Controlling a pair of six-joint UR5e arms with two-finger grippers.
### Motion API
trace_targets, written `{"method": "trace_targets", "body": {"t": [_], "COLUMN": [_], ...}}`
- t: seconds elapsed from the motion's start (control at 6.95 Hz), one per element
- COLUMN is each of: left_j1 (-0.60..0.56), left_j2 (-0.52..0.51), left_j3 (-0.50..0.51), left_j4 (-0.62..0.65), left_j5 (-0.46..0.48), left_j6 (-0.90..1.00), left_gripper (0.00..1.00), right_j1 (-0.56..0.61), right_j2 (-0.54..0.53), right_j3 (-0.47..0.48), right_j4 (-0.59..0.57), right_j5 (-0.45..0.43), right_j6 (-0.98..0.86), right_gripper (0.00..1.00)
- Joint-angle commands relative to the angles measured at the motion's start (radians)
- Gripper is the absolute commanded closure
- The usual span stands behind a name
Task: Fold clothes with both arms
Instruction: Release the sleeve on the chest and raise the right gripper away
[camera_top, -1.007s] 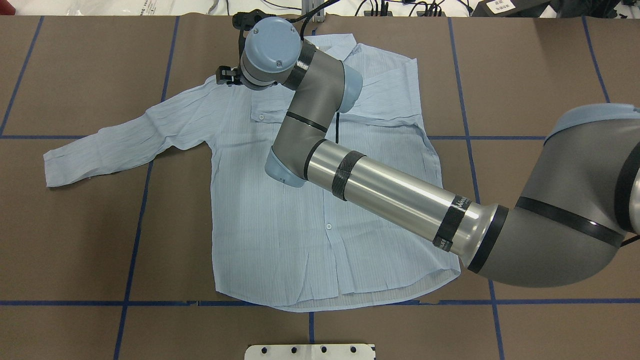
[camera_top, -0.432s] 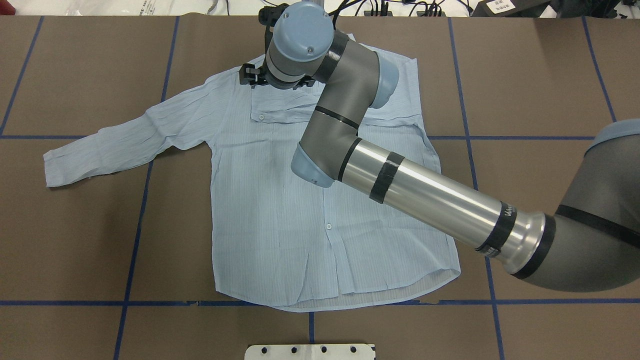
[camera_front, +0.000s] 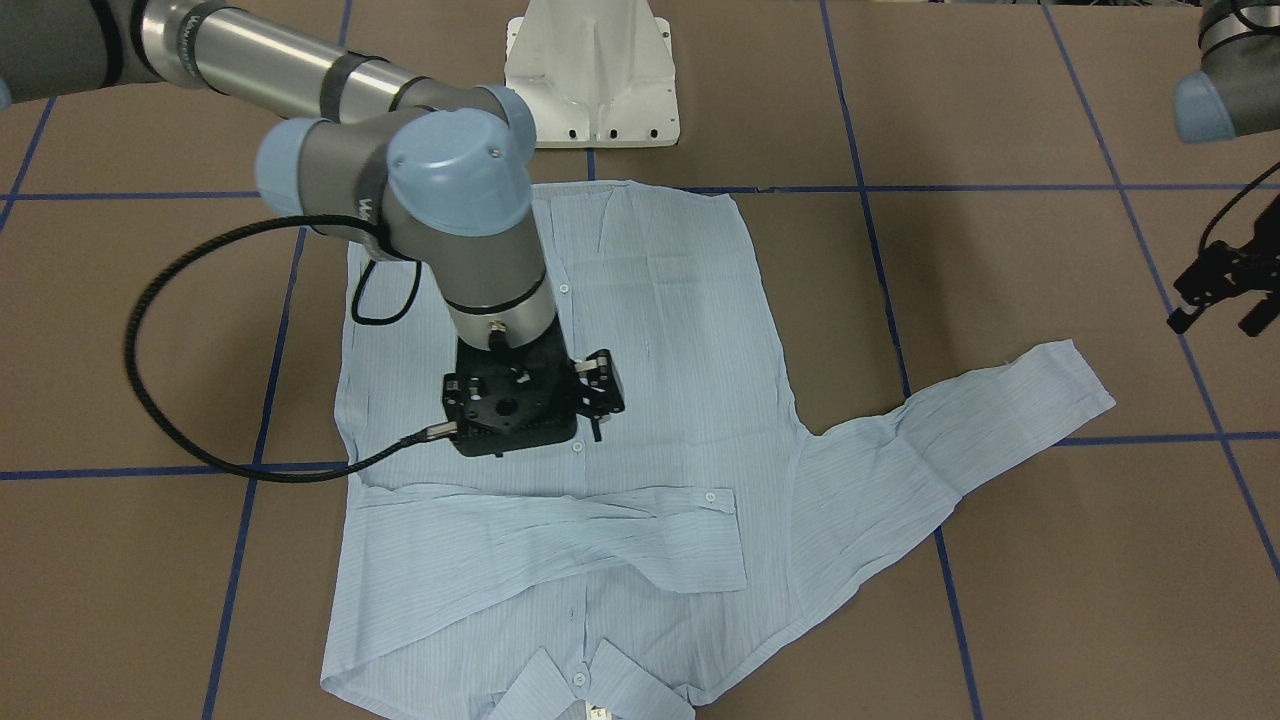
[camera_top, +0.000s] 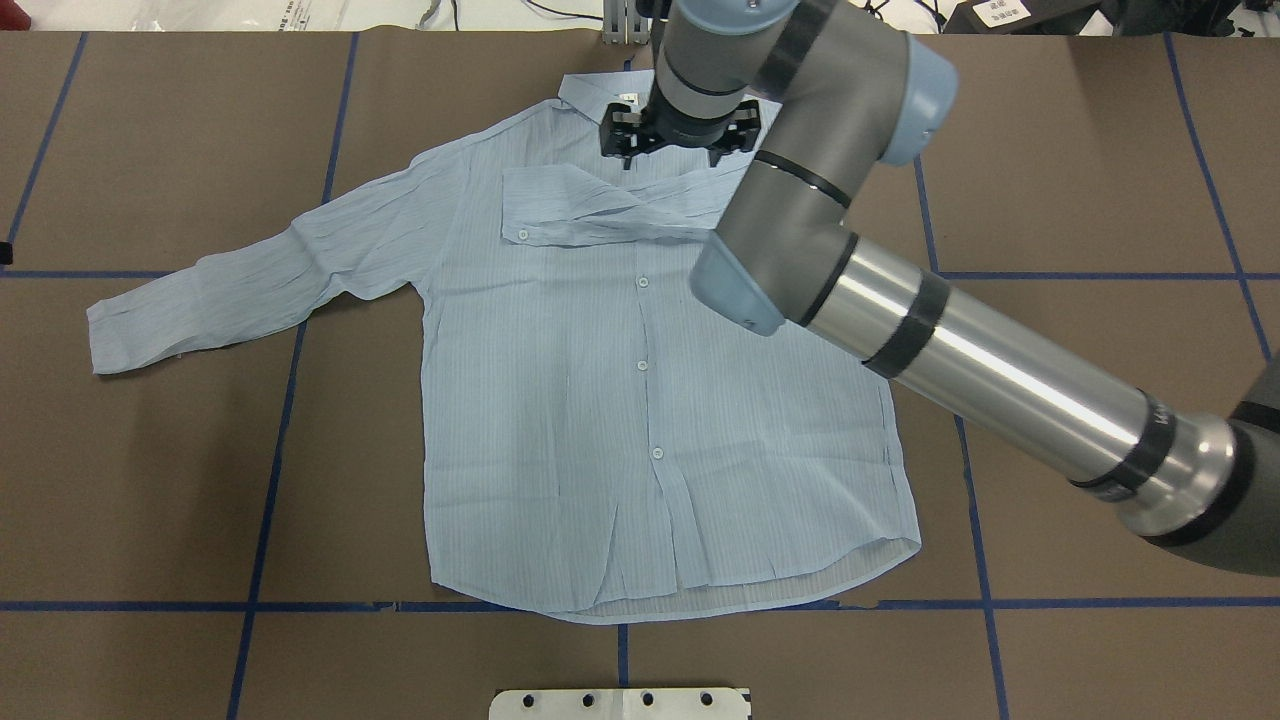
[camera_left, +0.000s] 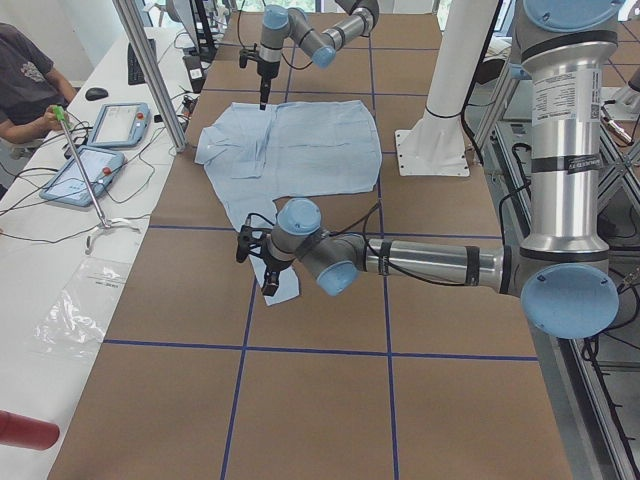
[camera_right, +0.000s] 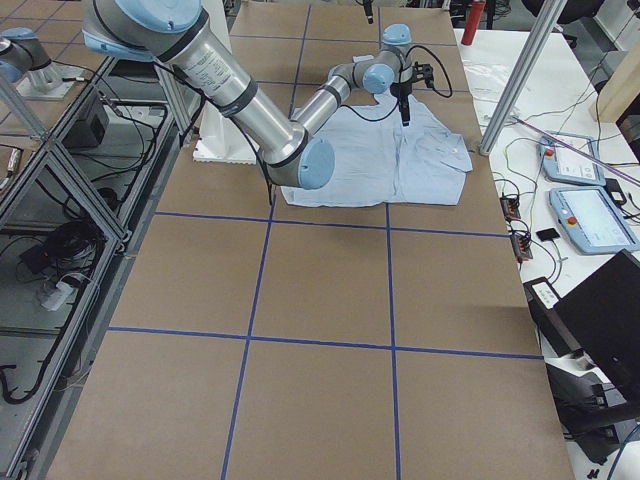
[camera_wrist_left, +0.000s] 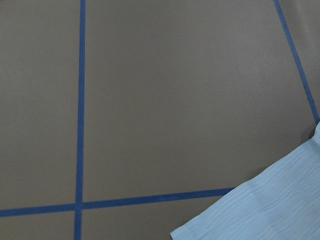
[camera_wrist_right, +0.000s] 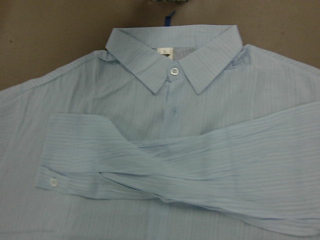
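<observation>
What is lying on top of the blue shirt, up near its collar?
One sleeve is folded across the chest of the shirt, its cuff button showing. The front beneath that sleeve is covered, so any buttons there cannot be seen.

Brown table (camera_top: 150, 480) with blue tape grid (camera_top: 1100, 604); white pedestal base (camera_front: 592, 90)

The right gripper (camera_front: 527, 408) points nearly straight down, and its jaws are wide open. The shirt (camera_front: 650, 300) under the jaws is hidden. Its collar (camera_front: 560, 685) runs off the front-facing view's lower edge, and from overhead the right arm (camera_top: 950, 350) covers one shoulder.
</observation>
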Motion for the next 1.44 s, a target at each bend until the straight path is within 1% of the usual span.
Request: {"method": "trace_targets", "body": {"t": [0.0, 0.14, 0.29, 0.43, 0.58, 0.86, 1.01, 1.15, 1.3], "left_j1": [0.255, 0.324, 0.35, 0.367, 0.368, 0.368, 0.368, 0.368, 0.368], "left_j2": [0.044, 0.049, 0.049, 0.049, 0.049, 0.049, 0.049, 0.049, 0.049], "left_j3": [-0.019, -0.018, -0.009, 0.008, 0.028, 0.051, 0.057, 0.057, 0.06], "left_j4": [-0.092, -0.089, -0.089, -0.085, -0.085, -0.085, -0.085, -0.085, -0.085], "left_j5": [0.238, 0.314, 0.328, 0.368, 0.378, 0.417, 0.417, 0.417, 0.417], "left_j6": [-0.343, -0.398, -0.421, -0.426, -0.424, -0.42, -0.421, -0.421, -0.421], "left_gripper": [0.03, 0.04, 0.04, 0.07, 0.12, 0.18, 0.23, 0.24, 0.3], "right_j1": [0.092, 0.124, 0.138, 0.161, 0.163, 0.163, 0.163, 0.161, 0.16], "right_j2": [-0.214, -0.276, -0.287, -0.301, -0.301, -0.304, -0.308, -0.31, -0.31], "right_j3": [0.243, 0.292, 0.29, 0.291, 0.293, 0.296, 0.296, 0.294, 0.296], "right_j4": [-0.143, -0.145, -0.143, -0.142, -0.14, -0.139, -0.137, -0.135, -0.135], "right_j5": [0.069, 0.092, 0.099, 0.121, 0.134, 0.134, 0.134, 0.131, 0.129], "right_j6": [-0.2, -0.268, -0.299, -0.314, -0.316, -0.316, -0.316, -0.316, -0.316], "right_gripper": [0.0, 0.0, 0.0, 0.0, 0.0, 0.0, 0.0, 0.0, 0.0]}}
